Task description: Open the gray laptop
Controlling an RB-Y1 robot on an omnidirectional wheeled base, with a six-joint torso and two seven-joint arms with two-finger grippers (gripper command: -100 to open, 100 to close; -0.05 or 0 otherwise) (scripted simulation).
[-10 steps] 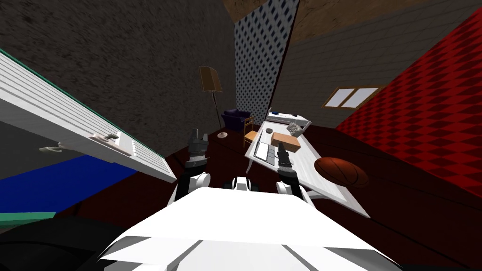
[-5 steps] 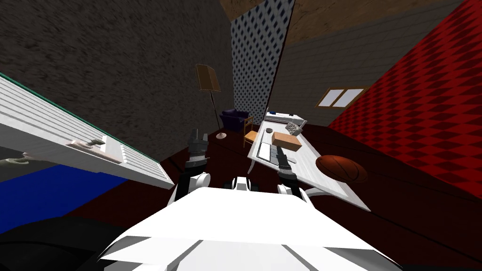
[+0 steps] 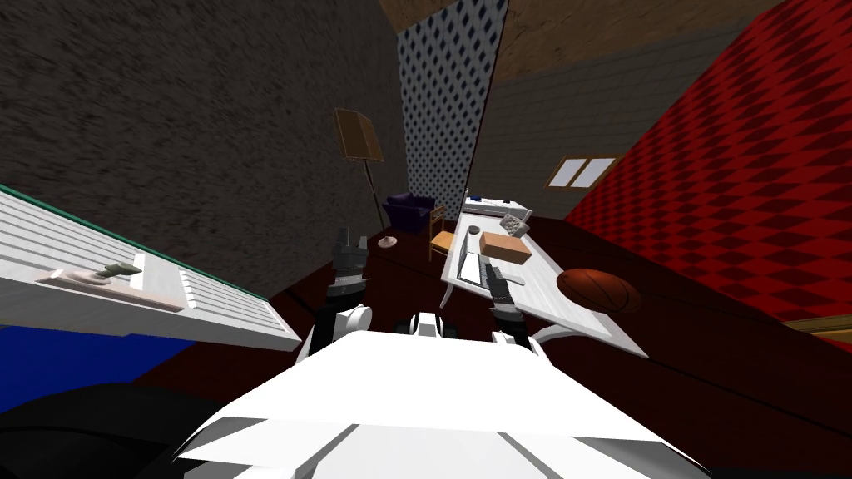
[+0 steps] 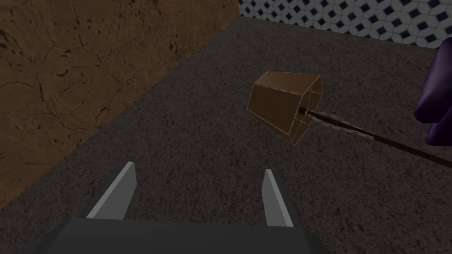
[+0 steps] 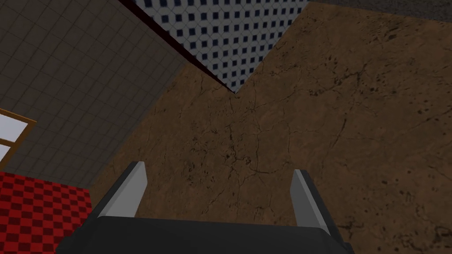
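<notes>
Left gripper (image 4: 198, 167): fingers spread wide, nothing held. Right gripper (image 5: 219, 167): likewise spread, empty, raised by the desk (image 3: 545, 287). Gray laptop (image 3: 468, 268) lies on that white desk, right of centre in the head view, beside a brown box (image 3: 503, 246). Basketball (image 3: 597, 291) lower right of it.

— What do you see of the left tool (image 4: 198, 167)?
— You'll see a dark grey box with two thin, light grey, blade-like fingers (image 4: 119, 192).
— And the right tool (image 5: 219, 167)?
— The same build. Your left forearm (image 3: 348, 274) is dark, above a round white cap (image 3: 356, 318).
</notes>
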